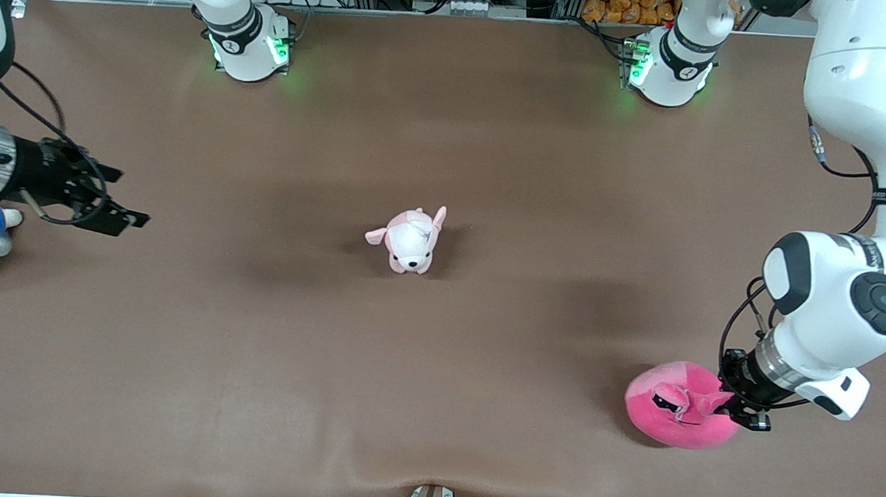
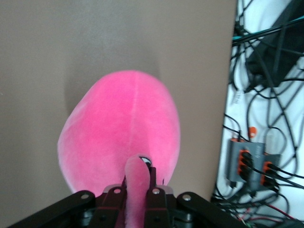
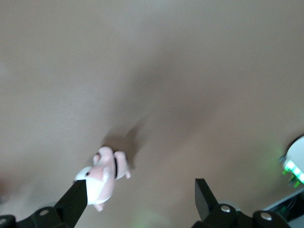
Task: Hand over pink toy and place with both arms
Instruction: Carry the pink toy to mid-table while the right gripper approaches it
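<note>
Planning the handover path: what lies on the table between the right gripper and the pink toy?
In the front view, only the small pale puppy plush sits between the open right gripper and the pink toy, which the left gripper grips.

The pink toy (image 1: 677, 417) is soft, fuzzy plush cloth. The small puppy plush (image 1: 410, 240) looks soft and fluffy too. The table (image 1: 249, 344) has a smooth, dull brown cover with a few wrinkles. The arms (image 1: 867, 91) are shiny white plastic, with silver metal wrists and dull black grippers.
</note>
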Robot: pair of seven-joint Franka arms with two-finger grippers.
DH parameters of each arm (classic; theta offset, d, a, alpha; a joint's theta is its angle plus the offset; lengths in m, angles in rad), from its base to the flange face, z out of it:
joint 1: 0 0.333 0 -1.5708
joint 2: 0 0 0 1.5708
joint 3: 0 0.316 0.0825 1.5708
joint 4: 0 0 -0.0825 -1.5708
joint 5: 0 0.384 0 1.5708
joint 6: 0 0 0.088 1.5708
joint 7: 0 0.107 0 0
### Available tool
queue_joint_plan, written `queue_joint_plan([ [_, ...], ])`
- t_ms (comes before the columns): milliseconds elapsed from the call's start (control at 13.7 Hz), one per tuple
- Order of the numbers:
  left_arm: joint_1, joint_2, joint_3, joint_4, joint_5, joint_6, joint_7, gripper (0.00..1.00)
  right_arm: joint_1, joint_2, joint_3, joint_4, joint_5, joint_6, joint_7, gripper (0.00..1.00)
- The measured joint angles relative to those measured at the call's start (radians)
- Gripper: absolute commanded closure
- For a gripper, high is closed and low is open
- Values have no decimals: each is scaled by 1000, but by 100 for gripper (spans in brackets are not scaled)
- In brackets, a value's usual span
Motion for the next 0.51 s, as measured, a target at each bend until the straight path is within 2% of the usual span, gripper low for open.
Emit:
queue_joint_plan([
  [220, -34, -80, -16, 2, 1, -104, 0, 100, 40, 0, 1, 0, 88, 5, 191, 0],
  [512, -152, -163, -18, 2, 23, -286, -41, 100, 109, 4, 1, 0, 191, 95, 434, 0],
])
